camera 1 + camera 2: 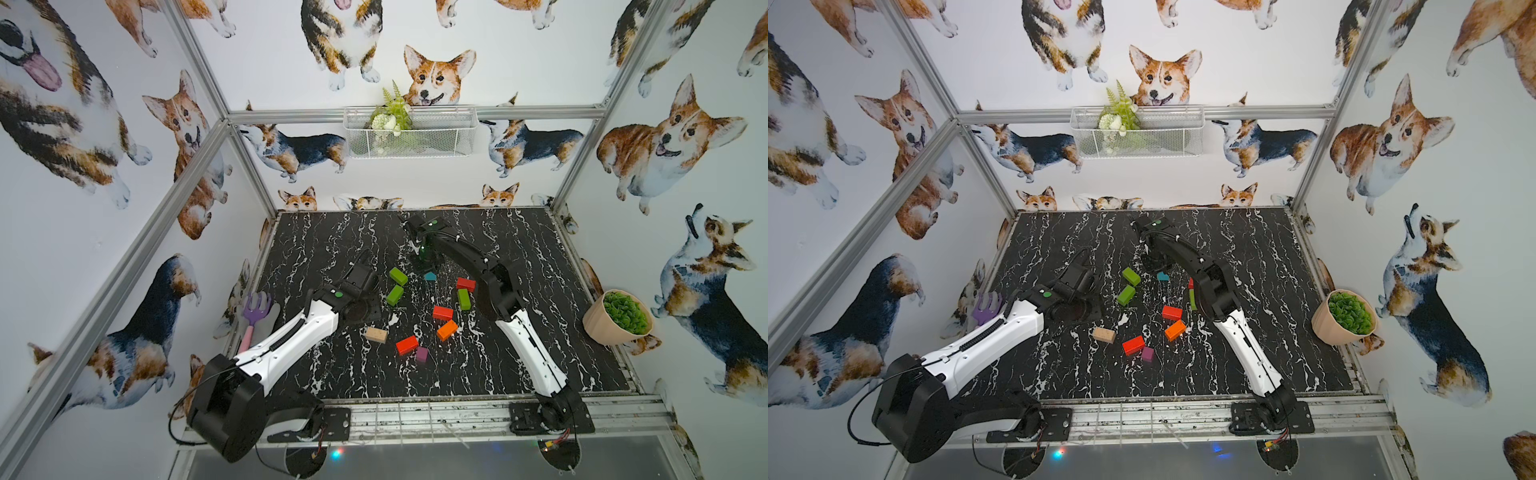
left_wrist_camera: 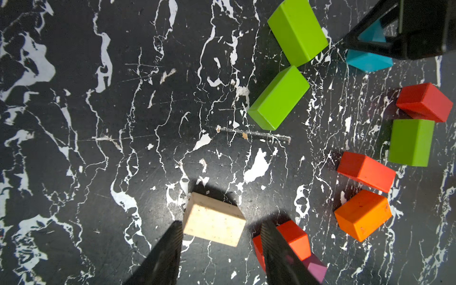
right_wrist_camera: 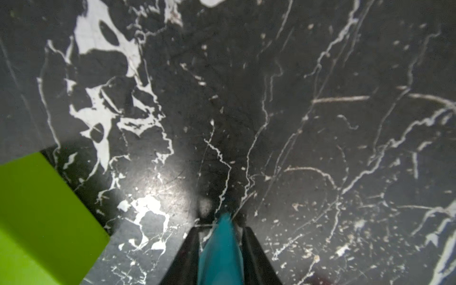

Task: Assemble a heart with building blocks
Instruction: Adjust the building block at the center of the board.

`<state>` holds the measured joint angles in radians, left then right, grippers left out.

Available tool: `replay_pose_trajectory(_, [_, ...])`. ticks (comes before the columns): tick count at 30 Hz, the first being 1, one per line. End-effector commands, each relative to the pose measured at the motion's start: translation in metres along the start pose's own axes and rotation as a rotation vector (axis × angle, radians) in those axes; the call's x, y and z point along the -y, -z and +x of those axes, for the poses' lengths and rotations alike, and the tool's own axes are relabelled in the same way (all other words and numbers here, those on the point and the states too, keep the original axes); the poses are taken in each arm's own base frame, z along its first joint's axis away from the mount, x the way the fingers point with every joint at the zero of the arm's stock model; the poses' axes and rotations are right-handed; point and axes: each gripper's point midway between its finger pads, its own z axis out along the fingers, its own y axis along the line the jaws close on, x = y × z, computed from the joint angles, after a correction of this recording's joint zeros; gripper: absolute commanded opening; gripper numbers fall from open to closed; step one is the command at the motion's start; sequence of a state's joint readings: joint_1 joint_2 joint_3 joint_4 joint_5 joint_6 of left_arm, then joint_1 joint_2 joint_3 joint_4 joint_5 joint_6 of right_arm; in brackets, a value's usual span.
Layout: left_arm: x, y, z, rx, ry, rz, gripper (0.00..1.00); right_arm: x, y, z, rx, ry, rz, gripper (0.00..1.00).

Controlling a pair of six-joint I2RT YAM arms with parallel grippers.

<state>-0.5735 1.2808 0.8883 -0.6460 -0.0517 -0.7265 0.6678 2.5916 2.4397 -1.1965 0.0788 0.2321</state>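
Teal triangle (image 3: pixel 219 254) is clamped in the narrowed right gripper (image 3: pixel 220 230) toward the far edge of the marble tabletop (image 1: pixel 519 249), beside a green brick (image 1: pixel 398 276), seemingly to form a heart lobe; the left gripper (image 2: pixel 222 228) is held half-open, empty, raised near the beige brick (image 2: pixel 213 219)

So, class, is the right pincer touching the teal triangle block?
Touching. The right wrist view shows the right pincer closed on the teal triangle block, with both fingers pressed against its sides.
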Motion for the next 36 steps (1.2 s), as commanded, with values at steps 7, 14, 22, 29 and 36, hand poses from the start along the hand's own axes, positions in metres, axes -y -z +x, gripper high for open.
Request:
replay_pose_trajectory(7, [-0.001,-0.004,0.000,0.009,0.027,0.001,0.55,-0.031,0.015,0.027,0.020,0.157,-0.042,0.18])
replay_pose_trajectory(14, [0.002,-0.010,0.001,-0.003,0.040,0.014,0.55,-0.031,0.026,0.036,0.039,0.179,0.006,0.59])
replay_pose_trajectory(22, [0.007,-0.014,0.000,-0.004,0.052,0.032,0.55,-0.021,0.058,0.052,0.074,-0.019,0.024,0.73])
replay_pose_trajectory(29, [0.010,-0.019,0.002,-0.025,0.060,0.043,0.54,-0.048,0.056,0.070,0.075,-0.296,0.031,0.81])
replay_pose_trajectory(36, [0.010,-0.013,0.000,-0.014,0.048,0.041,0.54,-0.029,0.040,0.080,-0.010,-0.372,0.179,0.78])
